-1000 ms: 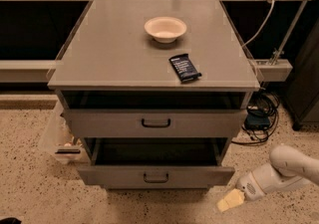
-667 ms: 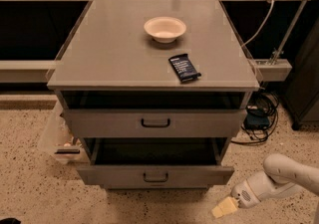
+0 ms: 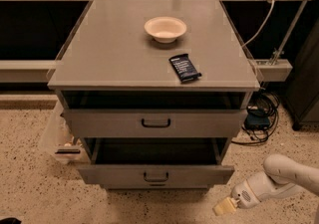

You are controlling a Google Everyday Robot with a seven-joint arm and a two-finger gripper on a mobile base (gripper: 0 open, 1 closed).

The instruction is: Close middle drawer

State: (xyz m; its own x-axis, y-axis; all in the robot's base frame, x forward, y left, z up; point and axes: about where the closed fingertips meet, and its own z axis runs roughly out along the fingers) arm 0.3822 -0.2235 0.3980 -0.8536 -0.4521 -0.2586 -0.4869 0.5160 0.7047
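The grey cabinet (image 3: 149, 63) shows two drawers pulled out. The upper one (image 3: 154, 122) has the taller front and bigger handle and stands slightly open. The middle drawer (image 3: 155, 174) sits below it with a low grey front and a small dark loop handle. It is pulled out further, and its dark interior shows. The lowest drawer is mostly hidden beneath it. My gripper (image 3: 225, 207), on a white arm (image 3: 279, 178), hangs low near the floor. It is to the right of and slightly below the middle drawer's front right corner, apart from it.
A white bowl (image 3: 165, 29) and a dark snack packet (image 3: 185, 67) lie on the cabinet top. Cables and a dark box (image 3: 256, 118) sit on the floor at right. A clear bin (image 3: 57, 138) stands at the cabinet's left. The speckled floor (image 3: 30, 188) spreads in front.
My gripper has dropped slightly down and to the left along the floor. Both drawers stand as before.
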